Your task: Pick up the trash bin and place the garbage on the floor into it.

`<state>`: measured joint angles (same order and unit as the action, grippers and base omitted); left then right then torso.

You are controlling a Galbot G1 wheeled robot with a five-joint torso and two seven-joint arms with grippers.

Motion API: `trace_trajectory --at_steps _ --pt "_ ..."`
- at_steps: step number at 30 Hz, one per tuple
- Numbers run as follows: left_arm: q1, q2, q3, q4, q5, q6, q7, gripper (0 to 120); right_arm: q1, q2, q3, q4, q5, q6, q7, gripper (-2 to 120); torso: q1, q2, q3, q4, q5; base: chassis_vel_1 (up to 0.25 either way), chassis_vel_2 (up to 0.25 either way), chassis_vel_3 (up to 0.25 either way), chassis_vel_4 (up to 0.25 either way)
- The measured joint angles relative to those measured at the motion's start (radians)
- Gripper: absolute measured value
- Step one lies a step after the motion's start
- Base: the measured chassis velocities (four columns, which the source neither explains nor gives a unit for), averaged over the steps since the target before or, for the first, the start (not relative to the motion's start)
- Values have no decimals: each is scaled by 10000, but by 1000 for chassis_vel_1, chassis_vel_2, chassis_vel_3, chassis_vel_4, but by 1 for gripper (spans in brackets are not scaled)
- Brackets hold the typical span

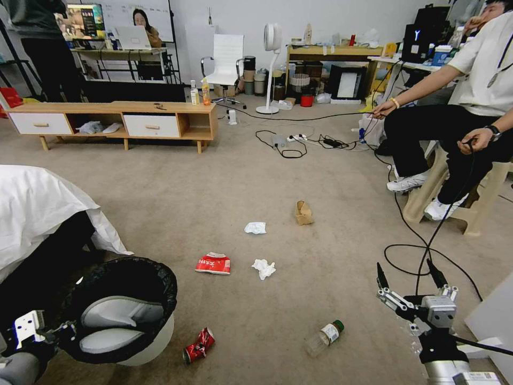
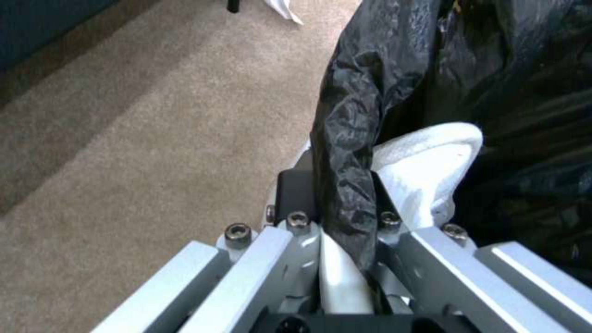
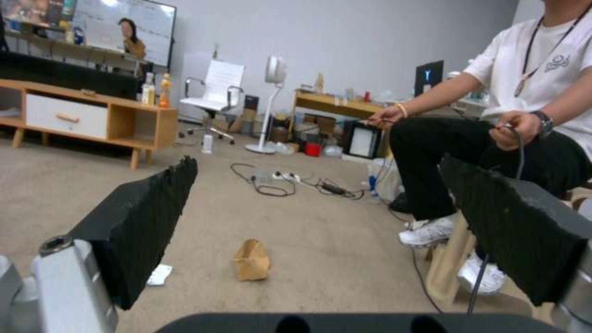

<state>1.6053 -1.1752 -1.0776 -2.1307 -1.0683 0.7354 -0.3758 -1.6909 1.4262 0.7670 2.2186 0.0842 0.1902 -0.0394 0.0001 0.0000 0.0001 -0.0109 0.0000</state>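
Two grippers are showing in the head view. The left gripper (image 1: pixel 59 332) is sitting at the lower left, its fingers (image 2: pixel 296 194) pinching the near rim of the bin (image 1: pixel 120 313), one outside and one inside the black bag (image 2: pixel 351 138) folded over the rim. The bin is hanging tilted above the floor (image 1: pixel 320 224), its mouth facing up and toward the camera, with two pale shapes lying inside it that I cannot identify. A white sheet (image 1: pixel 37 208) is draping over a bed just behind it.

The right gripper (image 1: pixel 409 278) is hovering at the lower right, fingers (image 3: pixel 148 217) spread wide and holding nothing, pointing out over the carpet.

The garbage is lying scattered on the floor between the two arms. A crushed can (image 1: pixel 199 346) is resting just beside the bin's lower edge. A bottle (image 1: pixel 324 337) with a green cap is lying on its side near the right gripper. A flattened carton (image 1: pixel 213 263) is sitting further out, with a tissue (image 1: pixel 263 268) just beside it. A second tissue (image 1: pixel 255 228) is lying beyond those, and a brown box (image 1: pixel 303 213) is standing farthest out.

A black cable (image 1: pixel 422 251) is running across the carpet on the right.
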Motion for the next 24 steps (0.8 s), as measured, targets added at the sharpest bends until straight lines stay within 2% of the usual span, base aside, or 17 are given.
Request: trace_trajectory --at_steps 3,7,10,11,12,13,14,16,19,20,22,23,24 --pt "4 -2 1 0 2 0 3 3 -6 -52 -27 7 -3 -54 87 100 0 0 0 0 0 0 0 0 0" --pt "32 5 -7 -14 3 0 9 3 26 -357 -159 120 161 -554 449 100 0 0 0 -1 0 0 0 0 0" --pt "65 7 -29 -48 5 0 10 3 102 -669 -356 230 740 -1278 809 100 0 0 0 0 0 0 0 0 0" --pt "91 -14 -35 -77 5 0 10 3 166 -907 -536 320 1400 -1976 1121 100 0 0 0 -1 0 0 0 0 0" --pt "91 -14 -35 -77 5 0 10 3 166 -907 -536 320 1400 -1976 1121 100 0 0 0 -1 0 0 0 0 0" --pt "115 -34 -46 -91 5 0 9 3 263 -1156 -769 412 2333 -2694 1520 100 0 0 0 -1 -1 0 0 0 0" --pt "115 -34 -46 -91 5 0 9 3 263 -1156 -769 412 2333 -2694 1520 100 0 0 0 -1 -1 0 0 0 0" --pt "164 -40 -74 -114 5 0 6 3 468 -1570 -1171 582 3937 -3812 2325 100 0 0 0 -1 1 0 0 0 0" --pt "186 -50 -94 -123 5 0 1 3 612 -1809 -1374 610 4602 -4299 2716 100 0 0 0 0 0 0 0 0 0" --pt "218 -90 -117 -128 14 0 -10 3 935 -2268 -1738 614 5993 -5094 3596 100 0 0 0 -1 1 0 0 0 0" --pt "255 -188 -119 -131 94 0 -12 3 1398 -2719 -2096 482 7716 -5881 4568 100 0 0 0 1 -1 0 0 0 0" --pt "255 -188 -119 -131 94 0 -12 3 1398 -2719 -2096 482 7716 -5881 4568 100 0 0 0 1 -1 0 0 0 0" --pt "282 -279 -128 -130 150 0 -14 3 1767 -3006 -2367 219 8707 -6187 5163 100 0 -1 1 1 0 0 0 0 0"
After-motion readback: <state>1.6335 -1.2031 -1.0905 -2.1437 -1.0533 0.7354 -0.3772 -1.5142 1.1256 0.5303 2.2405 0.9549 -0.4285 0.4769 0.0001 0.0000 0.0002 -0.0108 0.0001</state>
